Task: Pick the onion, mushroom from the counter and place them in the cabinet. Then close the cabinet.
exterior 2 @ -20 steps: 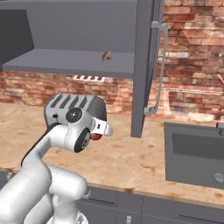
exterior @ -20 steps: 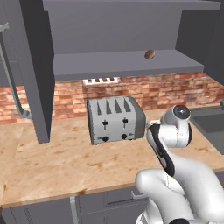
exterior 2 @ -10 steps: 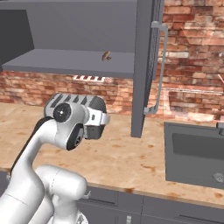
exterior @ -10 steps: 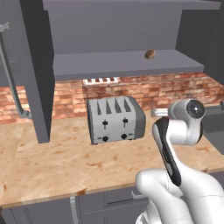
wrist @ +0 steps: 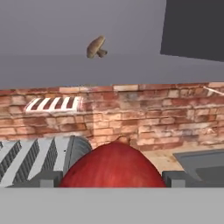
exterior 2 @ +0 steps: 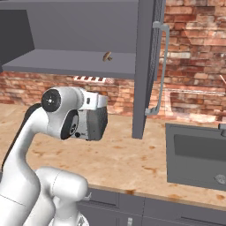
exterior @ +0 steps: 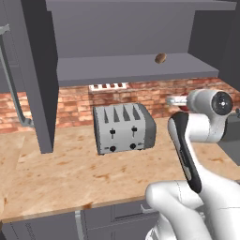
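Note:
In the hand view the onion [wrist: 113, 166], a glossy red sphere, sits between my dark fingertips [wrist: 43, 178], and the gripper [wrist: 113, 178] is shut on it. In the left base view the gripper [exterior: 171, 100] hangs right of the toaster, above the counter [exterior: 70, 173] and below the cabinet shelf [exterior: 131, 68]. The mushroom [exterior: 161, 58] lies on that grey shelf, a small brown lump with a pale stem [wrist: 96, 47], also seen from the right [exterior 2: 107, 56]. Both cabinet doors stand open.
A silver four-slot toaster [exterior: 123, 127] stands against the brick wall. The open left door [exterior: 40, 75] and right door [exterior 2: 145, 66] with its bar handle [exterior 2: 160, 70] hang down on either side. A dark sink [exterior 2: 196, 154] is set into the counter at right.
The arm has lifted the hand and the onion upward and to the right, closer to the shelf's height. The mushroom and doors have not moved.

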Robot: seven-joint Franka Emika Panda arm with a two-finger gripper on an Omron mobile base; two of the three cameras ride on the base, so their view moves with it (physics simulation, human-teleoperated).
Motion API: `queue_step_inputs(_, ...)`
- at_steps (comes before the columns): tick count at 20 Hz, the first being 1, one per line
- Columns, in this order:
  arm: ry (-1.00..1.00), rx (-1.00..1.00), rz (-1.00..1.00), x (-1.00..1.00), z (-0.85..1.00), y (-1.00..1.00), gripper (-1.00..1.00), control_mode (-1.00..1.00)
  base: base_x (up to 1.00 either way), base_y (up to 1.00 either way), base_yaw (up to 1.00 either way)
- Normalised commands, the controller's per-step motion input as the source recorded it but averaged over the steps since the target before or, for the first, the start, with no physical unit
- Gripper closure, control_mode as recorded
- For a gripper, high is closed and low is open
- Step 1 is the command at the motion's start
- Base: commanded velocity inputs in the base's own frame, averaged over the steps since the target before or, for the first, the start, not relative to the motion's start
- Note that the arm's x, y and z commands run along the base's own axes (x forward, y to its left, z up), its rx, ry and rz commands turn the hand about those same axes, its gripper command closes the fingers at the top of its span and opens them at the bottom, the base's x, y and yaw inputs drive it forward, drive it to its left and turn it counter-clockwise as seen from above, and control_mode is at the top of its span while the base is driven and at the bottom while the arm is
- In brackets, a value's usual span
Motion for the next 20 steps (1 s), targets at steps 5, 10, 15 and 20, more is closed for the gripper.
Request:
queue_step_inputs(5,-0.16,0.00,0.00,-0.02,1.00,0.27,1.00,-1.00,0.00,0.00,0.00)
queue_step_inputs(10,-0.16,0.00,0.01,0.00,1.00,0.32,1.00,-1.00,0.00,0.00,0.00)
queue_step_inputs(15,-0.03,0.00,0.01,0.00,0.86,0.34,1.00,-1.00,0.00,0.00,0.00)
queue_step_inputs(20,0.08,0.04,0.06,0.54,-0.01,0.50,1.00,-1.00,0.00,0.00,0.00)
